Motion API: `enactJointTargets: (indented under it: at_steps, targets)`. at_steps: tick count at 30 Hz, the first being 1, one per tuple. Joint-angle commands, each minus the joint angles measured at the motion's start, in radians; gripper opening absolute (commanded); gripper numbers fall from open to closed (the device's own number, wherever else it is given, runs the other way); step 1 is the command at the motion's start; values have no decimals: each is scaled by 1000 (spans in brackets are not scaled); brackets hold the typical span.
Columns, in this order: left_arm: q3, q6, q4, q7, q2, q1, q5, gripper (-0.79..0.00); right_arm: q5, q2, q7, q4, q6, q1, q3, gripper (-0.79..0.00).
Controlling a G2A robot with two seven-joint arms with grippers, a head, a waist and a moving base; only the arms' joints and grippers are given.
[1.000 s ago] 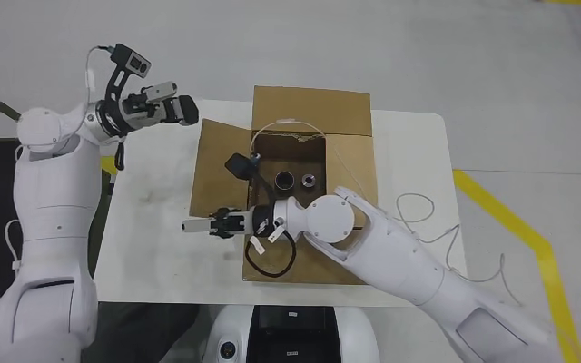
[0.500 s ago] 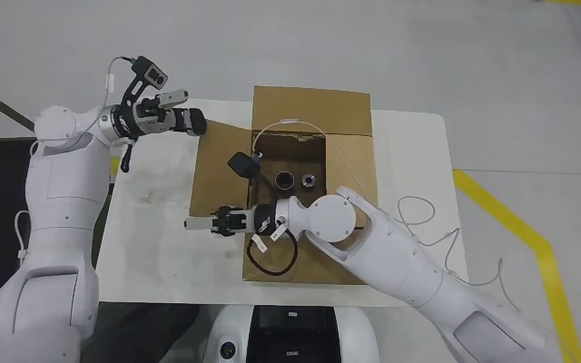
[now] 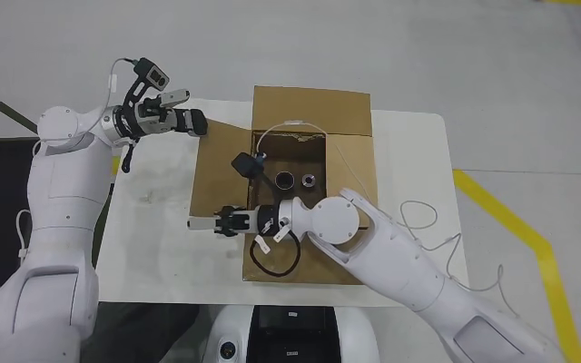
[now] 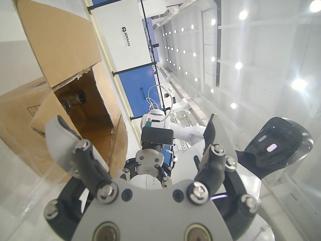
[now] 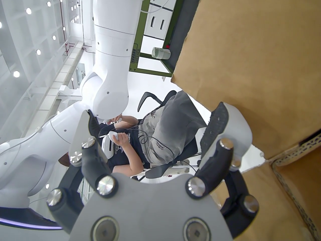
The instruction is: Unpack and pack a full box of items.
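Observation:
An open cardboard box [image 3: 313,109] stands mid-table with its flaps spread. Inside lie a dark ring-shaped part [image 3: 285,180] and a small metal part [image 3: 309,180]. My right gripper [image 3: 192,223] reaches across the box's near left corner, past the left flap [image 3: 216,177], open and holding nothing; the flap [image 5: 250,51] lies beside one finger of the right gripper [image 5: 155,124]. My left gripper [image 3: 201,124] hovers open off the flap's far left corner. From there the left gripper [image 4: 135,131] faces the box [image 4: 75,58] and a dark cylinder [image 4: 75,97] inside.
The white table [image 3: 150,236] has bare room left of the box. A thin white cable [image 3: 427,218] trails over the table's right side. A yellow floor line [image 3: 508,218] runs to the right of the table.
The left gripper swung lower and closer to the box's left flap. The right gripper shifted slightly toward the box. Both stayed open.

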Motion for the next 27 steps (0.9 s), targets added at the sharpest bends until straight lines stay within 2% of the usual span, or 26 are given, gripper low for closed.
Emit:
enactJointTargets:
  at_steps: [1, 5, 9, 17, 27]
  targets:
    - [-8, 16, -24, 10, 2, 5, -20, 0, -5, -2, 2, 1, 1, -2, 0, 0]
    - [-1, 36, -60, -4, 2, 7, -45, 0, -15, -7, 2, 2, 5, -1, 0, 0]
    - [44, 73, -77, -32, -6, 14, -71, 0, -23, -11, 3, 3, 6, -2, 2, 0]
    - [136, 96, -19, -38, -18, -11, -64, 0, -30, -16, 5, 5, -1, -12, 13, 0]
    - [171, 99, 58, -38, -1, -23, -42, 0, -41, -7, 22, -39, 0, -48, 59, 0]
